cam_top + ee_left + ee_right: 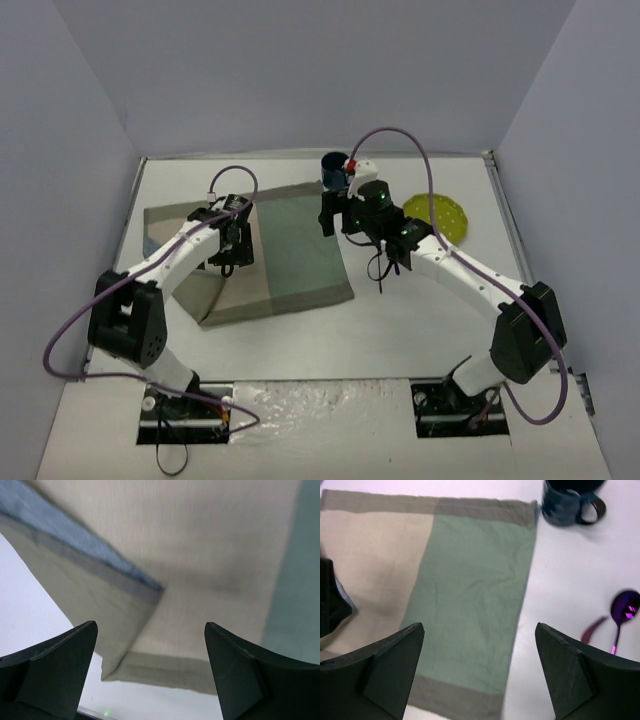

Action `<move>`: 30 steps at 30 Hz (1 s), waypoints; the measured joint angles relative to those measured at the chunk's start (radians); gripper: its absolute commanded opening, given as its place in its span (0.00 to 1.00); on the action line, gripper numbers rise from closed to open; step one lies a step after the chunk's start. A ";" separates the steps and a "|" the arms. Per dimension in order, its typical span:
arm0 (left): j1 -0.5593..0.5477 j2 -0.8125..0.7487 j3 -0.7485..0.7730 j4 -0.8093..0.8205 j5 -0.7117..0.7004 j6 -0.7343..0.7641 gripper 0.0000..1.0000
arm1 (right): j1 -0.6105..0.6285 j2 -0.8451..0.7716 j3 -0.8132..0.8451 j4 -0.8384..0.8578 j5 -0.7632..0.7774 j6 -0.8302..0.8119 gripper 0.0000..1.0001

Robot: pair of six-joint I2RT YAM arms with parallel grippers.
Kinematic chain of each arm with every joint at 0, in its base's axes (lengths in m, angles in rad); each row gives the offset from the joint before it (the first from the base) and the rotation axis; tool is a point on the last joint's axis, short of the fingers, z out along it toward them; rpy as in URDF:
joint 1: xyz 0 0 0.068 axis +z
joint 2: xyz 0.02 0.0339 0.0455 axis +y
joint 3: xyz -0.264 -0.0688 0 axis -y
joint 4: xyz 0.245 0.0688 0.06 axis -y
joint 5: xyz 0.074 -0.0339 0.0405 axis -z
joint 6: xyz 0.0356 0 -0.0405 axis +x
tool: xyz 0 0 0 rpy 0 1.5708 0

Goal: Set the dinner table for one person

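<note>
The white dinner table (420,330) holds a beige and green cloth placemat (300,250) at centre left. Its near-left beige corner is folded over, showing a blue-grey underside (75,540). My left gripper (230,255) hangs open and empty just above the beige half by that fold (150,630). My right gripper (330,215) is open and empty above the placemat's right green edge (480,645). A dark blue mug (567,502) stands just past the placemat's far right corner (335,170). A purple spoon (620,612) lies on the table right of the placemat.
A yellow-green plate (438,217) lies on the table at the right, partly behind my right arm. Grey walls close in the table at the back and both sides. The left gripper's dark body (332,605) shows at the left edge of the right wrist view.
</note>
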 measured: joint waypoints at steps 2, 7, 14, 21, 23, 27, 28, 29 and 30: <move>-0.023 0.016 -0.080 -0.014 -0.013 -0.014 0.84 | -0.001 -0.075 -0.074 -0.011 0.009 0.016 0.93; -0.032 0.058 -0.143 -0.032 -0.046 -0.030 0.75 | -0.002 -0.221 -0.211 -0.037 0.020 0.038 0.93; -0.031 0.134 -0.142 0.005 -0.076 -0.052 0.69 | -0.002 -0.326 -0.275 -0.042 0.024 0.046 0.93; -0.028 0.188 -0.108 0.006 -0.121 -0.063 0.63 | -0.002 -0.346 -0.301 -0.042 0.024 0.045 0.93; -0.025 0.196 -0.102 0.006 -0.137 -0.069 0.61 | -0.002 -0.346 -0.308 -0.042 0.024 0.045 0.93; -0.002 0.198 -0.101 0.003 -0.180 -0.088 0.57 | -0.002 -0.346 -0.318 -0.042 0.023 0.045 0.93; 0.006 0.198 -0.101 0.002 -0.189 -0.093 0.56 | -0.002 -0.347 -0.321 -0.042 0.022 0.044 0.93; 0.014 0.198 -0.101 0.002 -0.197 -0.098 0.56 | -0.002 -0.347 -0.323 -0.042 0.022 0.044 0.93; 0.019 0.198 -0.101 0.002 -0.203 -0.100 0.56 | -0.002 -0.347 -0.325 -0.042 0.022 0.043 0.93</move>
